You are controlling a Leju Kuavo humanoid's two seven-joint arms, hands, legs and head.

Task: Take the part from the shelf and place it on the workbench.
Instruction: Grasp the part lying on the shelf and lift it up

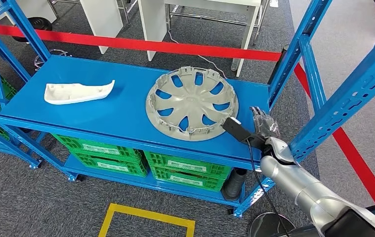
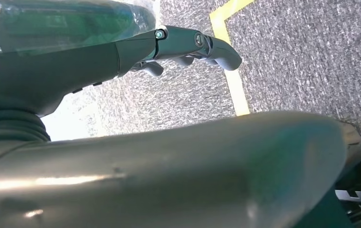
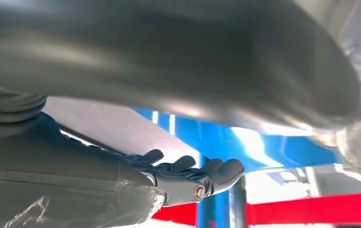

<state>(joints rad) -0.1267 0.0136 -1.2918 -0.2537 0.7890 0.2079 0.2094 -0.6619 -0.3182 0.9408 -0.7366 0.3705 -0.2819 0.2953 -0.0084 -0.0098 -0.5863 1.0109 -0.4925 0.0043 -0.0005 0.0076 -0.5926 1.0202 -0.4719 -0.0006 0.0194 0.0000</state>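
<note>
Centre of head view: grey wheel cover (image 1: 191, 103) flat on blue shelf (image 1: 101, 116), right of middle. Upper left: white curved part (image 1: 78, 92), well apart from cover. Lower right: right hand (image 1: 261, 127) at shelf's front right corner, just beside cover's rim, fingers extended, holding nothing. Left hand (image 2: 188, 45) above grey carpet (image 2: 287, 57), fingers extended, empty. Green crates (image 1: 145, 160) beneath shelf.

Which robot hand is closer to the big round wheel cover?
The right robot hand. It sits beside the wheel cover, at the shelf edge. The left robot hand hangs over the carpet floor.
</note>
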